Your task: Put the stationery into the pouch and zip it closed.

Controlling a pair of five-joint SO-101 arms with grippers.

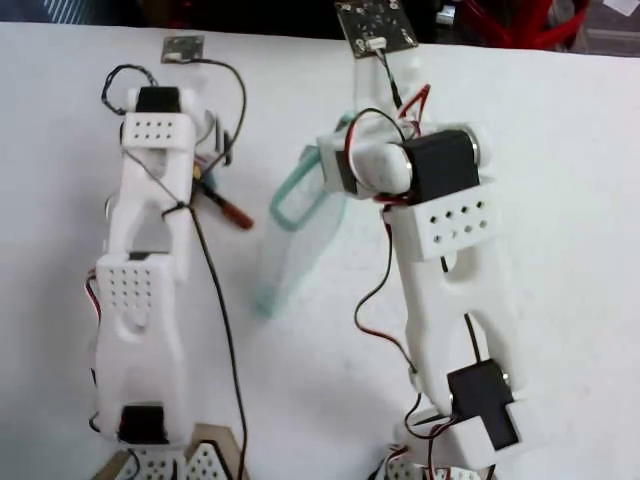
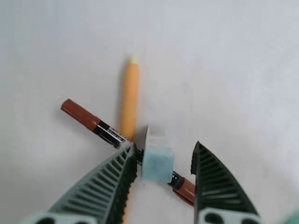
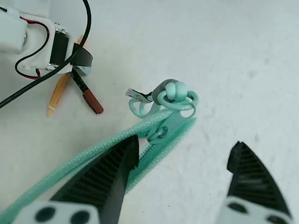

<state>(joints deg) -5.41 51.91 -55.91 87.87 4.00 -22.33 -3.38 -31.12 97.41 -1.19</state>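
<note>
Toward the table's (image 1: 560, 150) far left corner, the left gripper (image 2: 164, 148) has its jaws spread around a pale blue eraser (image 2: 156, 161). The eraser sits over a brown pen (image 2: 86, 116), which crosses an orange pen (image 2: 130, 93). Mid-table, the right gripper's (image 3: 187, 143) jaws gape over the green pouch's (image 1: 300, 240) zip end.

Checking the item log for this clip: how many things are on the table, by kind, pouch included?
pens: 2 (orange pen, brown-capped pen)
eraser: 1
pouch: 1
Total: 4
</note>
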